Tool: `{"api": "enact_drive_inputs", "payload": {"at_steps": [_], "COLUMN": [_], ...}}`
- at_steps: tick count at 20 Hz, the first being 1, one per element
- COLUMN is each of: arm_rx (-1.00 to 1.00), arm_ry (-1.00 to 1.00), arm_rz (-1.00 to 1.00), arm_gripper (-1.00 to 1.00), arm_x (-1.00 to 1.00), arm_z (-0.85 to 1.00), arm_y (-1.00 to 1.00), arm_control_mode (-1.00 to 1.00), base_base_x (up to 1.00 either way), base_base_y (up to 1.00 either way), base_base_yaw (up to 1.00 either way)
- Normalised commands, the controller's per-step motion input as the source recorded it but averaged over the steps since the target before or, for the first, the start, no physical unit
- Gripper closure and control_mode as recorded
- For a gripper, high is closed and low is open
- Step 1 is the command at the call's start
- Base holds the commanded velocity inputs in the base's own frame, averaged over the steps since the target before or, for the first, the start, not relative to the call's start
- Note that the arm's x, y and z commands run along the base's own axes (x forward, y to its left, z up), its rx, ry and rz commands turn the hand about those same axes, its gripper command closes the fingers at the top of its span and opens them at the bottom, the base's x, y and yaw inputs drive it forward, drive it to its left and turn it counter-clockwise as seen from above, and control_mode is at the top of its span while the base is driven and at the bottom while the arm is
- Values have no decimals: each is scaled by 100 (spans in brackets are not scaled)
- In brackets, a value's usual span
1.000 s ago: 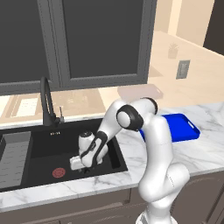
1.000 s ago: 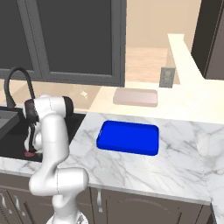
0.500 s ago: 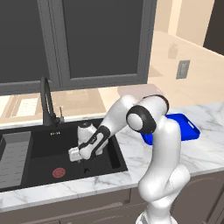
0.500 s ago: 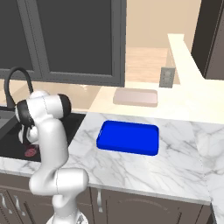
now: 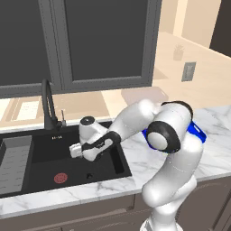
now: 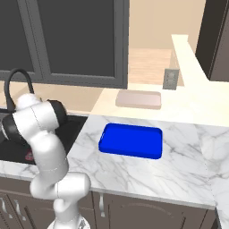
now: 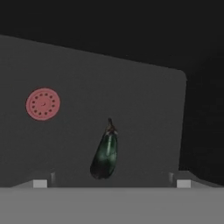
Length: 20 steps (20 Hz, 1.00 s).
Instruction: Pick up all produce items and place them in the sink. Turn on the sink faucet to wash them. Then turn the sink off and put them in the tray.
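The eggplant lies on the floor of the sink, a small dark green fruit with its stem end pointing away from the gripper and its rounded end toward it. It rests free, touching nothing but the basin floor, well apart from the red drain, which sits off to one side. In the left base view it shows as a small dark spot on the basin floor beside the drain.

It looks light and fairly firm, with a smooth glossy skin that is likely slippery, more so once wet. The safest hold is probably across the thick middle of the body, jaws square to its long axis, not on the tapering stem end where it could squirt out.

The gripper hangs above the basin with its jaws spread wide and nothing between them; only the two finger tips show at the bottom of the hand view, one either side of the eggplant. The arm reaches from the base across the marble bench and bends down over the sink, hand angled toward the basin floor. The faucet stands at the back rim, just behind the hand. The blue tray sits on the bench right of the sink, with nothing in it.
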Motion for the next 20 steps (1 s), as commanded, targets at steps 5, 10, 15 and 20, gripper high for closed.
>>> {"api": "enact_drive_inputs", "payload": {"at_steps": [5,10,15,20], "arm_rx": [2,7,7,7], "arm_ry": [-21,-26,-26,-23], "arm_rz": [4,7,9,10], "arm_gripper": [-100,-100,-100,-100], "arm_x": [-30,-36,-37,-22], "arm_z": [64,64,77,81], "arm_y": [-22,-27,-17,-1], "arm_control_mode": [-100,-100,-100,-100], "base_base_x": [0,0,0,0], "base_base_y": [0,0,0,0], "base_base_yaw": [0,0,0,0]}}
